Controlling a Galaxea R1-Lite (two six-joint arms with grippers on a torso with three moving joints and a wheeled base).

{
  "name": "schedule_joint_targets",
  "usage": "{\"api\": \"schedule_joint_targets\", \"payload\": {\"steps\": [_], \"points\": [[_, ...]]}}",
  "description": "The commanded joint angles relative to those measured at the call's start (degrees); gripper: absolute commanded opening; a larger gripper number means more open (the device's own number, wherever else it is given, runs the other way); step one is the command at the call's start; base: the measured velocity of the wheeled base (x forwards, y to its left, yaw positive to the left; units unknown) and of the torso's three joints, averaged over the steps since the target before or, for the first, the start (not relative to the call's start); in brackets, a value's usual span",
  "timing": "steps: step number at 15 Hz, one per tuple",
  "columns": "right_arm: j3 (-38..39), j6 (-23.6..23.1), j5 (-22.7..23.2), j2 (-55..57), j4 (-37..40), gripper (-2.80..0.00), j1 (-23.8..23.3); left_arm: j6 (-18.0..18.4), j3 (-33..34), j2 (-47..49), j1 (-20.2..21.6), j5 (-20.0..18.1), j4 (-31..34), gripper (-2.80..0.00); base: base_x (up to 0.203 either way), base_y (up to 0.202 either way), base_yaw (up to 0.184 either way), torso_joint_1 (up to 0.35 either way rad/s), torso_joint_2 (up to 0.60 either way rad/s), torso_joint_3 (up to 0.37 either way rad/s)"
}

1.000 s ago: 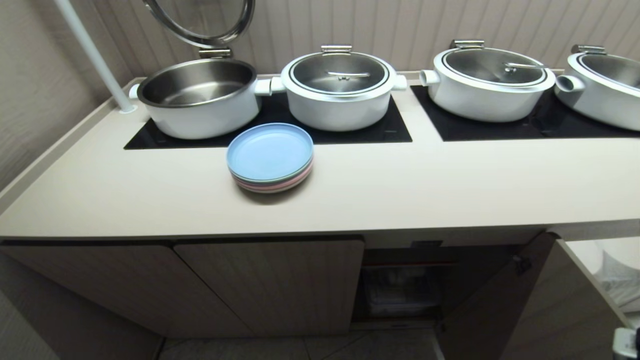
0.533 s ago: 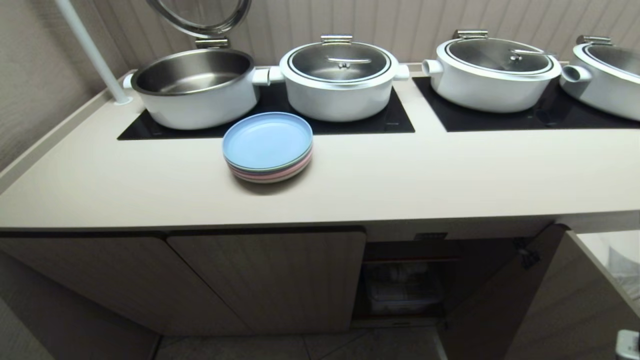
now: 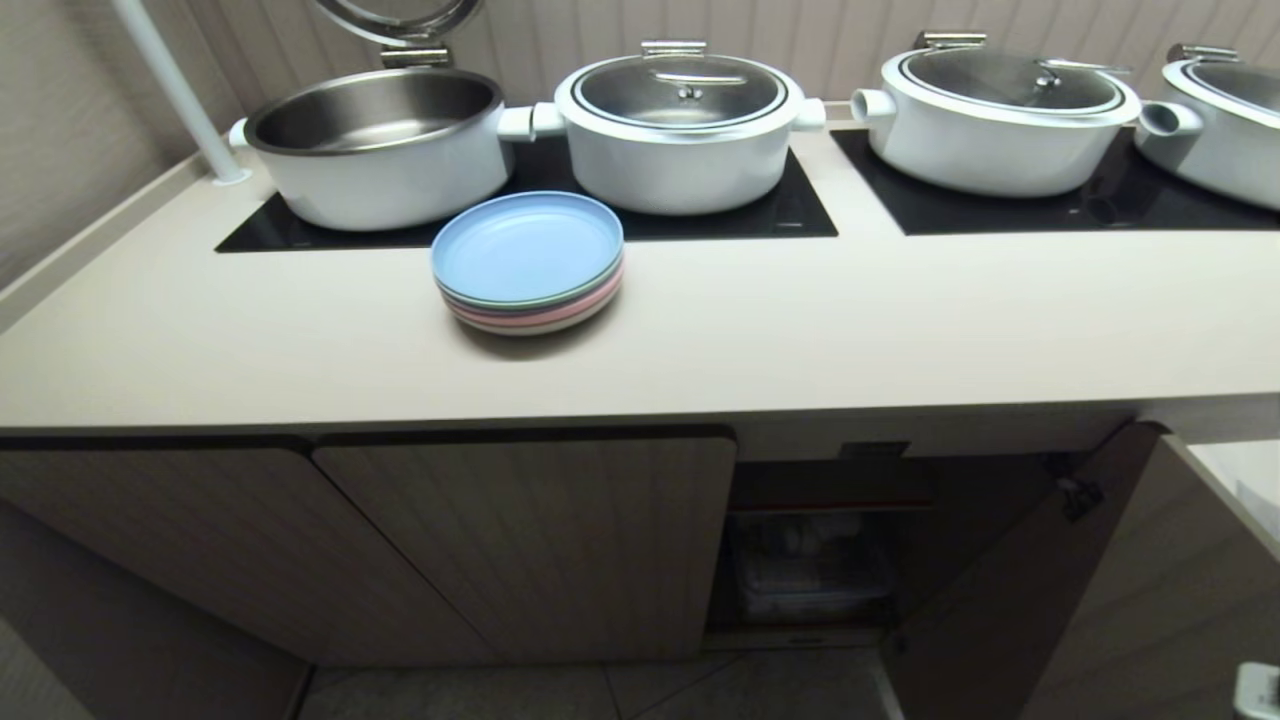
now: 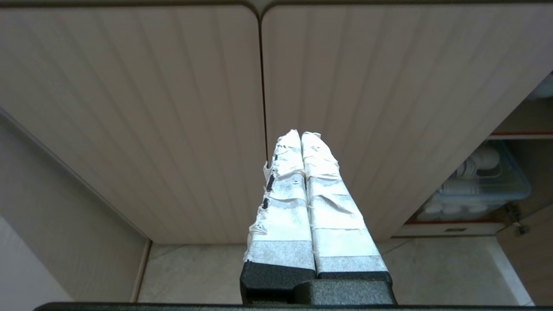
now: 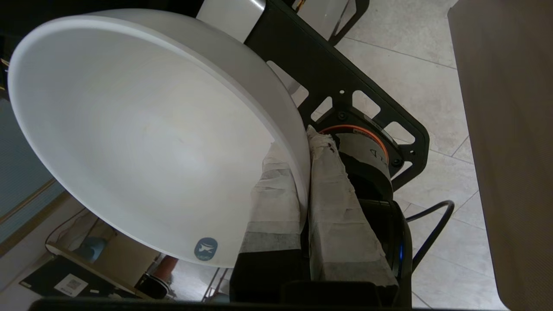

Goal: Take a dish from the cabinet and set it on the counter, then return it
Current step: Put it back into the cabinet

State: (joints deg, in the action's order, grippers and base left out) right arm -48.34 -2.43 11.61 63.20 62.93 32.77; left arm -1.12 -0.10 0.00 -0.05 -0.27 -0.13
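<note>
Setting: vertically ribbed beige wall panelling (image 3: 820, 50) behind the worktop, plain grey-beige side wall (image 3: 70, 120) at left with a slanted white pole (image 3: 170, 90) meeting the corner, pale stone-look floor tiles (image 3: 600, 690) with thin grout lines below, even soft indoor light

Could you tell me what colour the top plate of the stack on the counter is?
Pastel blue; the top plate shows best in the head view.

Cabinet (image 3: 810, 560) interior dim, contents indistinct; rightmost pot (image 3: 1225, 125) cut by edge.
</note>
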Motion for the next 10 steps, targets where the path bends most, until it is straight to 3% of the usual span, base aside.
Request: {"api": "schedule_joint_targets", "payload": {"steps": [1,10], "points": [[0.08,-0.04,0.08,-0.08,0.50,-2.80,0.01,-0.02,0.01,0.00,-0.04,0.00,-0.04,-2.80,0.000,0.000,0.000,-0.180,0.38,0.198],[0.72,-0.04,0.08,-0.99,0.70,-2.80,0.01,-0.02,0.01,0.00,-0.02,-0.08,-0.04,-2.80,0.000,0.000,0.000,-0.244,0.53,0.288]]}}
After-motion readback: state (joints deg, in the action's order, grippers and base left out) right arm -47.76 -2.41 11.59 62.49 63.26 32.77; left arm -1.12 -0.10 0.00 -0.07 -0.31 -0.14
